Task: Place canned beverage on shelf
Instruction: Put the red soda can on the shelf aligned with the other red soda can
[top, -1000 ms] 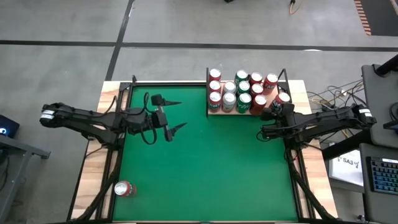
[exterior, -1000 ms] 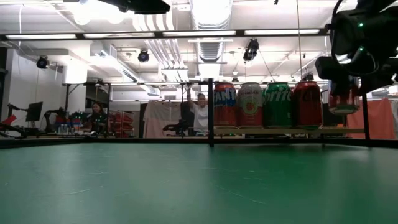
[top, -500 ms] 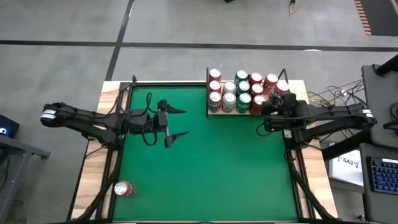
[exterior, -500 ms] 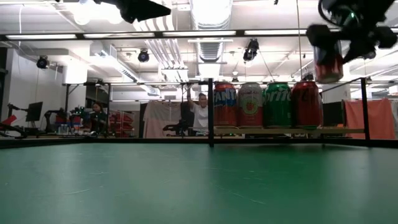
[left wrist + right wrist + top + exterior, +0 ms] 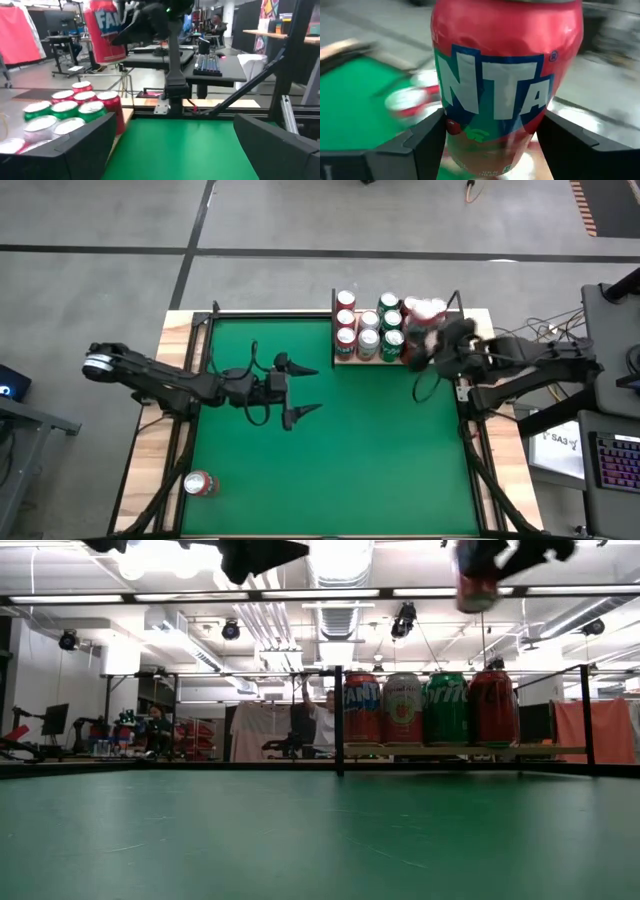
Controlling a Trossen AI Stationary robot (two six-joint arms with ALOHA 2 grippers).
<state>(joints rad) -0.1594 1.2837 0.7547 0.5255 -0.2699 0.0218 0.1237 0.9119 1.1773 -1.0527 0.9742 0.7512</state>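
Observation:
The canned beverage, a red Fanta can (image 5: 505,85), hangs high above the table with my right gripper (image 5: 432,345) shut on it. In the low view the can (image 5: 478,580) is above the cans on the shelf (image 5: 460,751). The shelf (image 5: 345,361) is a pale wooden board with black rods at the far right of the green table, and several red and green cans (image 5: 368,330) stand on it. My left gripper (image 5: 314,389) is open over the middle of the table, pointing toward the table's right side and touching nothing. Its wrist view shows the held can (image 5: 102,30). My right gripper pinches the can's side wall (image 5: 451,131) between its two fingers (image 5: 420,142), one on each side of the lower half. The fingers come from the table's right side, slanting slightly down. The can is about upright and lifted clear, above the cans on the shelf.
Another red can (image 5: 199,484) stands upright near the table's near left corner. Black rods (image 5: 339,720) rise at the shelf's corners. The green table (image 5: 350,470) is bare in the middle and near the front. People and desks show in the room beyond.
My right gripper has risen steeply with the can, rolling its wrist, and has drifted left from beside the shelf's right end to above the shelf's cans. My left gripper, still open, has moved toward the table's right and near edge and has rolled.

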